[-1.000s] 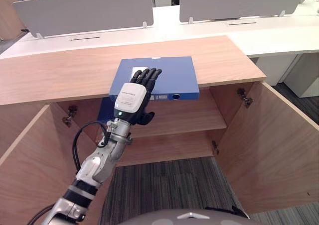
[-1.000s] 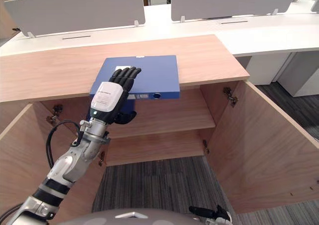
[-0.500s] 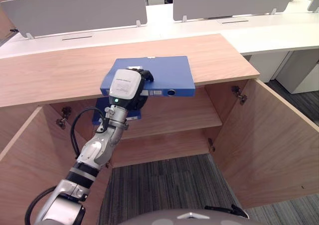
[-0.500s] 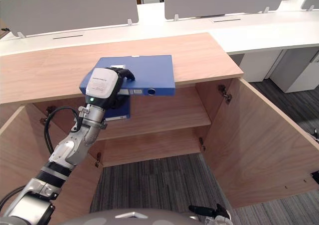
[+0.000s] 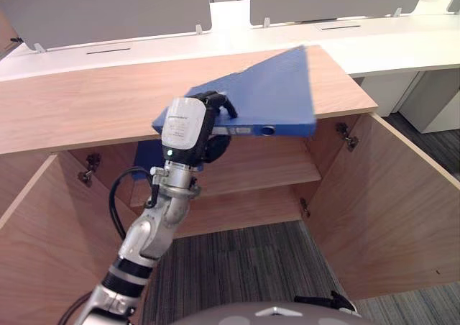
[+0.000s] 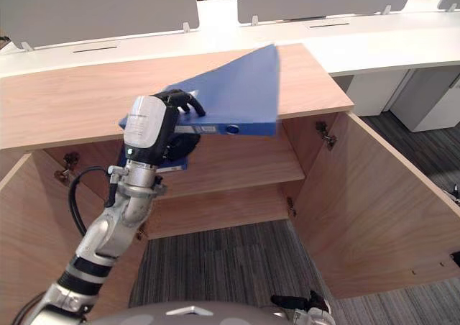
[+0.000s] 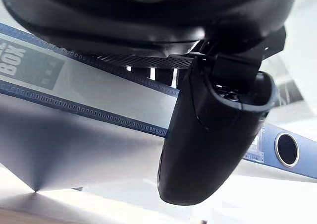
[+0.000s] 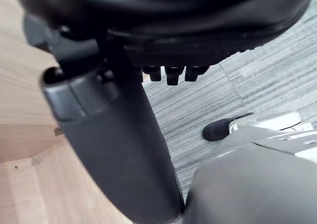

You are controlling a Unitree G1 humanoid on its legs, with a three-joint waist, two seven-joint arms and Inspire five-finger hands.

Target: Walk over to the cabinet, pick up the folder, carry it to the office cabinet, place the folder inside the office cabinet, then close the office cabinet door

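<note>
The robot's left hand (image 5: 188, 127) clamps the flat blue plastic folder (image 5: 277, 95), tilted up toward one o'clock above the light wooden cabinet top (image 5: 79, 109): pickup apparently done, with carrying, shelving and door-closing left.

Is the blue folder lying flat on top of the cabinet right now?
No, the left hand grips the folder by its near edge, tilted up off the cabinet top.

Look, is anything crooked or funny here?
The flat blue folder is tilted, its far corner raised above the long wooden cabinet top, because the robot's left hand is curled round its near edge. Nothing looks broken.
</note>
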